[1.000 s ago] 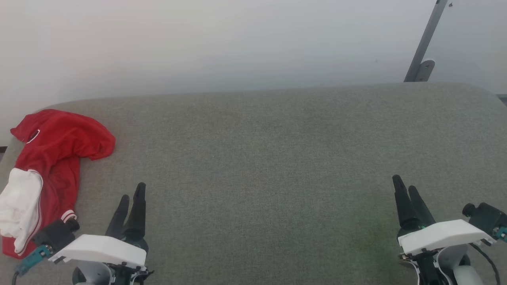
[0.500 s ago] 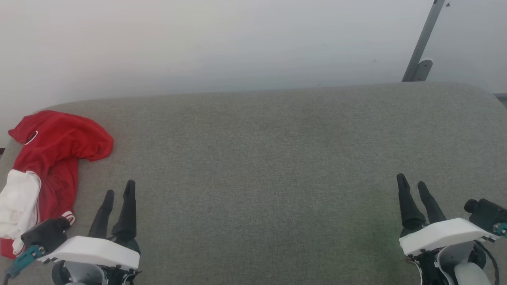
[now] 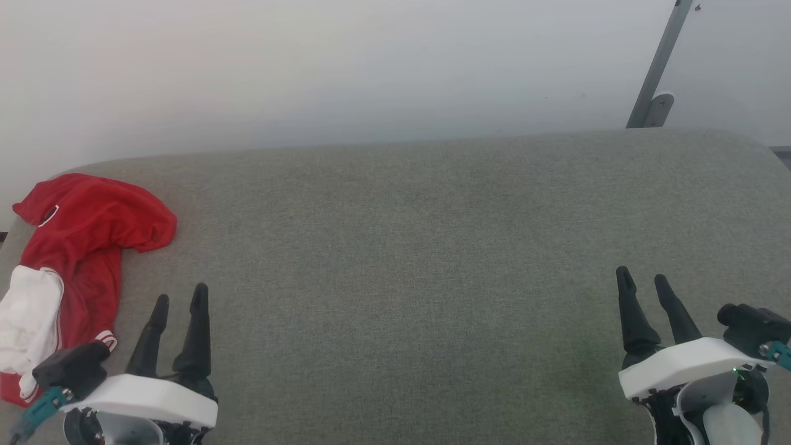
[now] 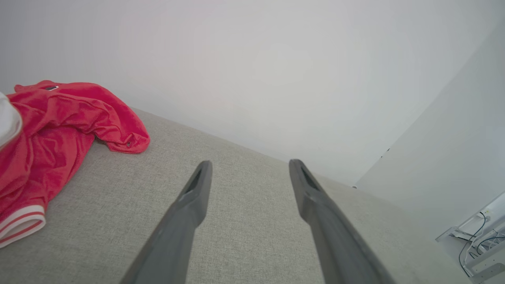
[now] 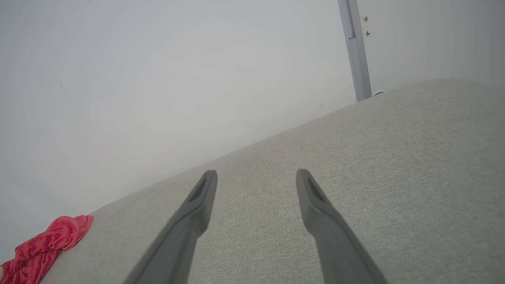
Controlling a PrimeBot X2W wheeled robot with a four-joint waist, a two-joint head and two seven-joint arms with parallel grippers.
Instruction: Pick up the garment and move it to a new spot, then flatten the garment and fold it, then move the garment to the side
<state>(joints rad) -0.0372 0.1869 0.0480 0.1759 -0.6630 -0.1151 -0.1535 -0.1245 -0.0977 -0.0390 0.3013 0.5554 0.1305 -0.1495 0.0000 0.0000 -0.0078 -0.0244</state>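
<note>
The garment (image 3: 86,247), a red T-shirt with a white sleeve and striped trim, lies crumpled at the far left of the grey padded surface (image 3: 408,247). It also shows at the left of the left wrist view as the garment (image 4: 59,134), and as a small red patch, the garment (image 5: 43,244), in the right wrist view. My left gripper (image 3: 180,298) stands open just right of the shirt's lower hem, apart from it, nothing between its fingers (image 4: 197,189). My right gripper (image 3: 641,278) stands open at the lower right, far from the shirt, also holding nothing.
A pale wall rises behind the surface's rounded back edge. A grey metal post (image 3: 658,68) with a foot bracket stands at the back right. The surface's left edge runs just beyond the shirt. Cables and a frame (image 4: 479,240) lie off the right end.
Both grippers' fingers have stayed wide apart. The left gripper has drawn slightly back and to the left; the right one has shifted little. The shirt has not moved.
</note>
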